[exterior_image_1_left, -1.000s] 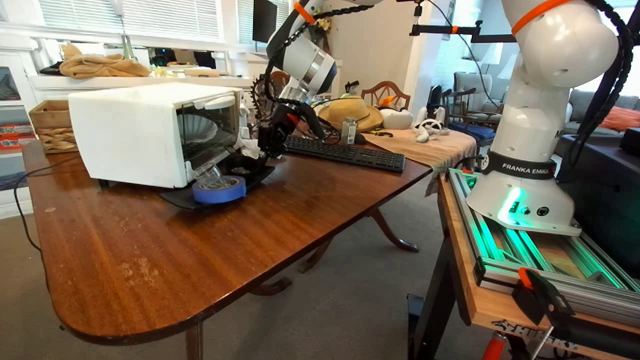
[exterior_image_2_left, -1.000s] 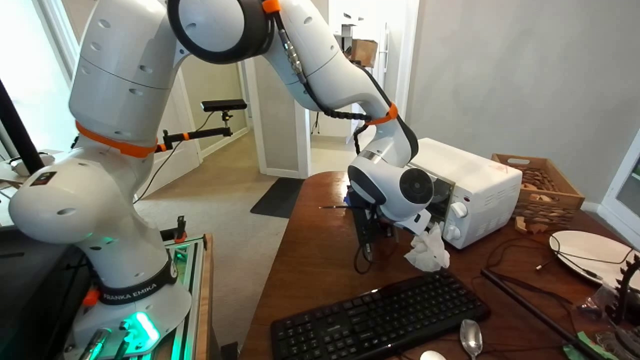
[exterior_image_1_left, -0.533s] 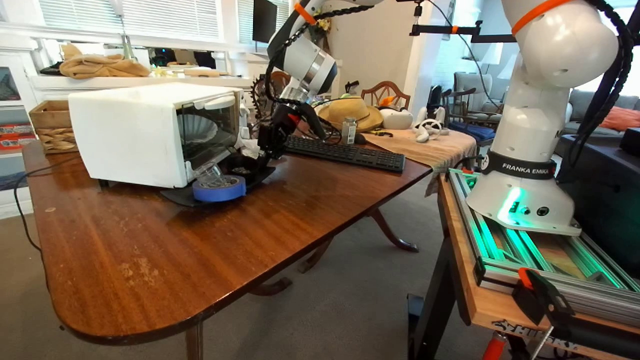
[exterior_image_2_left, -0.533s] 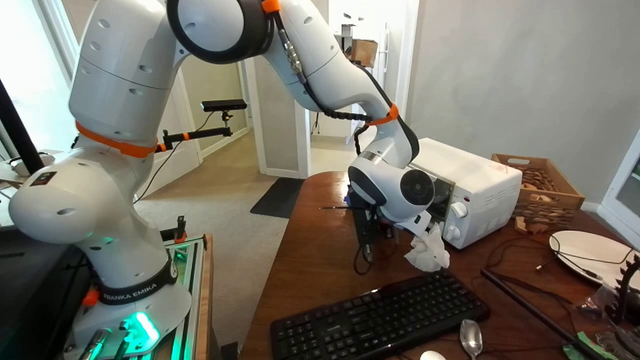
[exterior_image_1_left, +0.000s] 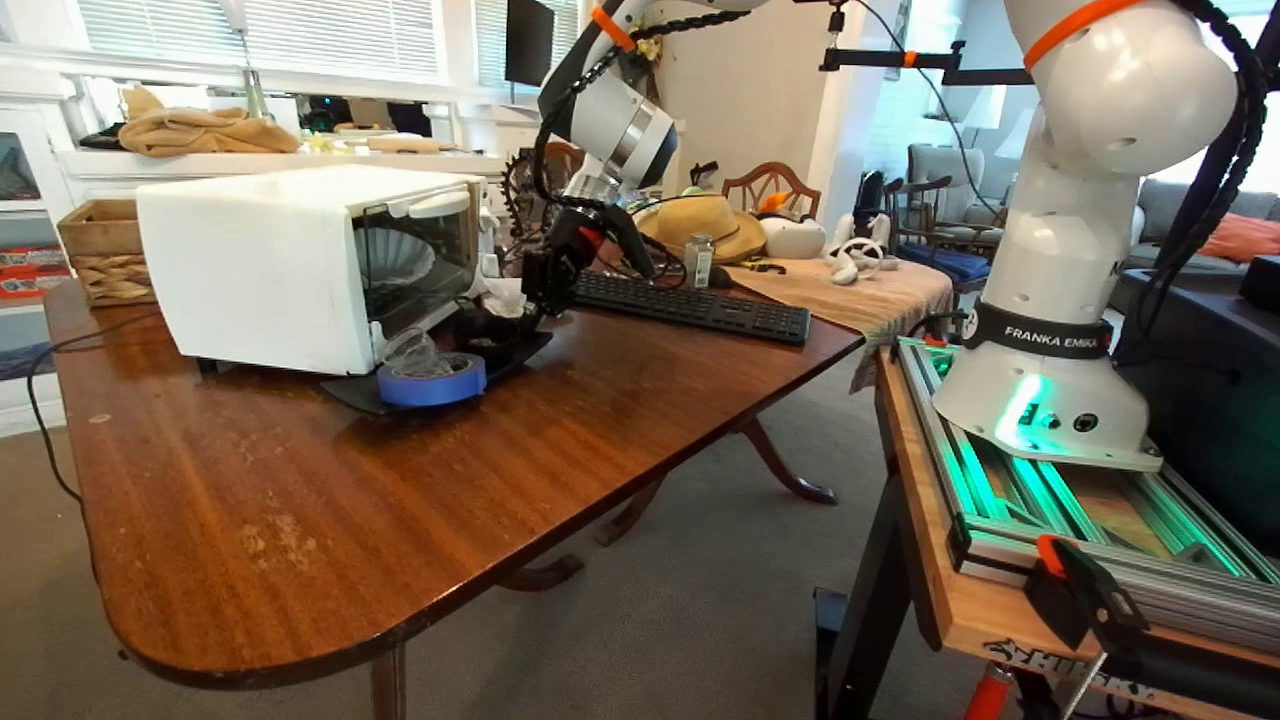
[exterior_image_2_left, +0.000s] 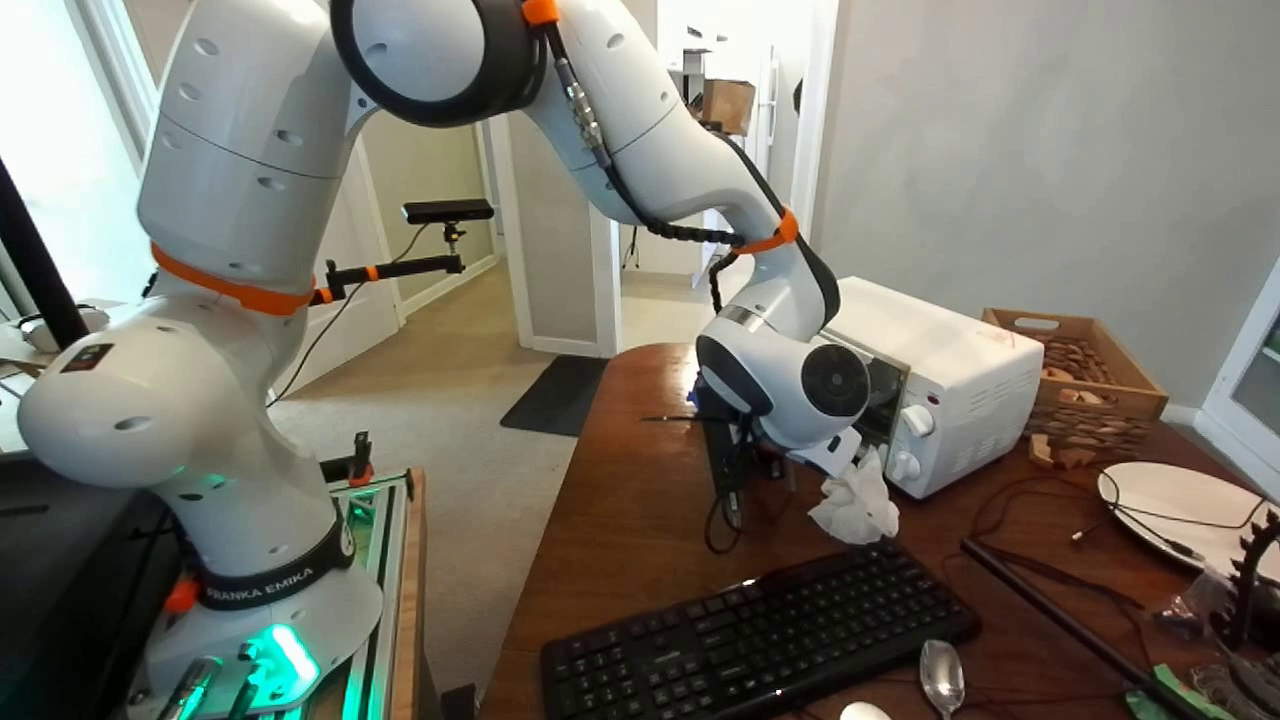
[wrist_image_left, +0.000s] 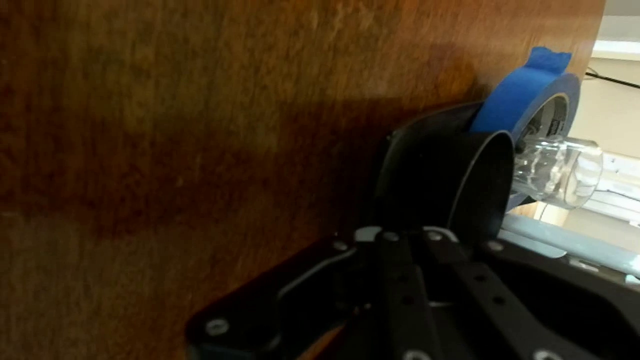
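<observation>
A robot's hand (wrist_image_left: 407, 234), its fingers drawn together, points down at the near end of a black tray (exterior_image_1_left: 518, 359) on a wooden desk (exterior_image_1_left: 300, 520); whether the tray's thin edge is caught between the fingertips cannot be told. Just beyond those tips, on the tray, sits a black bowl (wrist_image_left: 482, 185), mouth up. The tray's long axis runs away from the hand, past the bowl to a roll of blue tape (wrist_image_left: 517, 95) toward the far end, where a clear glass (wrist_image_left: 562, 170) rises at the ring.

A white toaster oven (exterior_image_1_left: 250, 270) flanks that line, its glass front toward the tray. A crumpled white tissue (exterior_image_2_left: 858, 500) lies just beside the hand, and a black keyboard (exterior_image_2_left: 760, 630) stretches out on the side of the hand away from the tape.

The tray is dark and shallow, its edge apparently curving up; the bowl is deep, round-mouthed and thin-rimmed. A loose tab juts from the tape, and the glass leans slightly in an exterior view.
</observation>
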